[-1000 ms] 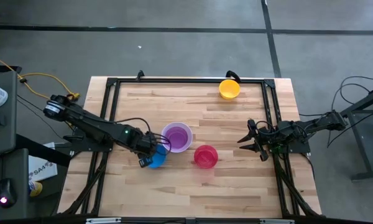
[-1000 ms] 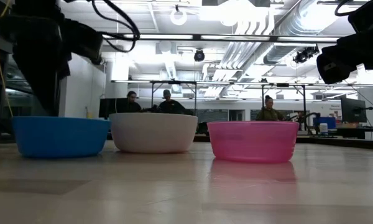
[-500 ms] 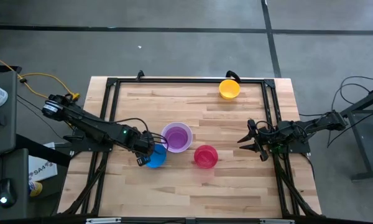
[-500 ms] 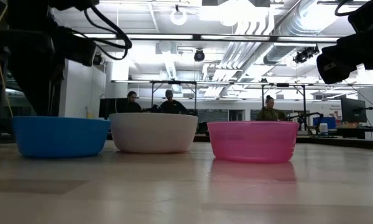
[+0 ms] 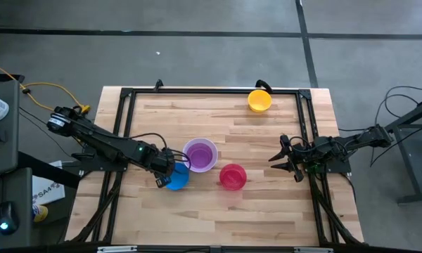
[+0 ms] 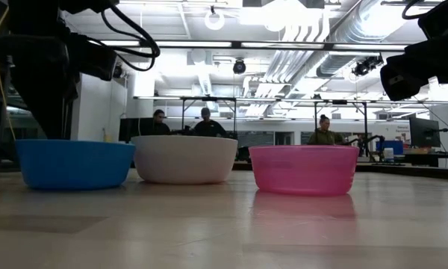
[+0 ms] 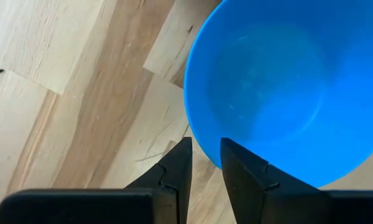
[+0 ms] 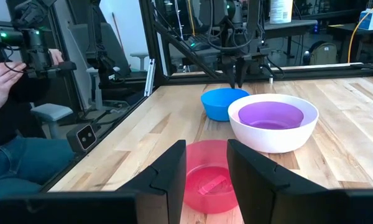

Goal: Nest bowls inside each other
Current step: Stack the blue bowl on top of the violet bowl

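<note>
Wooden planks make the bench, and a dark frame runs along its edges. My landmark is the white bowl, which stands near the middle and already carries the purple bowl inside it, so one nesting looks done. The blue bowl stands just beside the white bowl, on the side of the left arm. The red bowl stands just beside it on the other side, toward the right arm. The yellow-orange bowl is well apart from it, near the far edge of the bench.

The left gripper has its fingers narrow across the rim of the blue bowl, one finger outside the wall and one inside. I judge that a rim pinch is used because the wall is thin and the bowl must be lifted over into the white one. The right gripper waits on the far side of the red bowl from the white bowl, fingers parted and holding nothing.

Only the left wrist view shows the fingers on both sides of the rim. The low view hides the purple bowl completely; the high view and the right wrist view show it. A person with a device appears only in the right wrist view.
</note>
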